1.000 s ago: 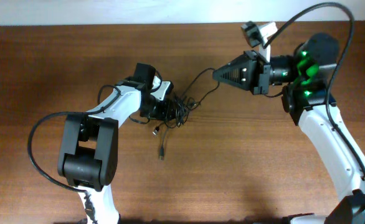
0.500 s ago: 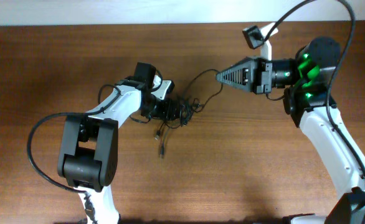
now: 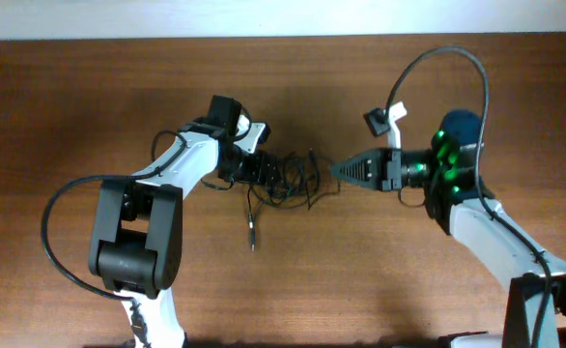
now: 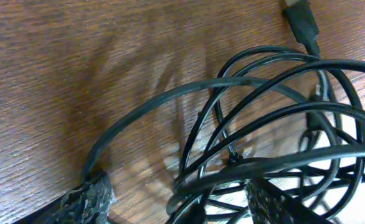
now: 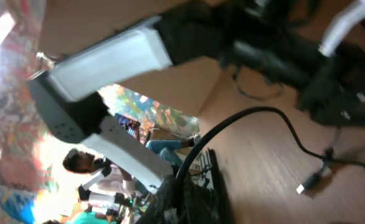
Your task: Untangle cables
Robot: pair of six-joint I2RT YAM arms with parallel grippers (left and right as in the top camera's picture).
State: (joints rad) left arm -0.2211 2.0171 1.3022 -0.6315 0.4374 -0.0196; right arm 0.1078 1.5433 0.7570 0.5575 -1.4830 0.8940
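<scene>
The cables are thin black cords bunched in loose loops at the table's middle. One plug end trails toward the front. My left gripper sits at the bunch's left side. In the left wrist view its fingers stand apart, with several cord loops running between them and bare table showing beside them. My right gripper is just right of the bunch, shut on one cord. In the right wrist view that cord arcs out from the closed fingertips, and a plug lies on the wood.
The wooden table ends at a pale strip along the far edge. The left arm's white link fills the top of the right wrist view. A thick black robot cable loops above the right arm.
My right gripper has moved down, close to the bunch, still on its cord. That cord has gone slack and the loops have spread right. My left gripper has stayed put.
</scene>
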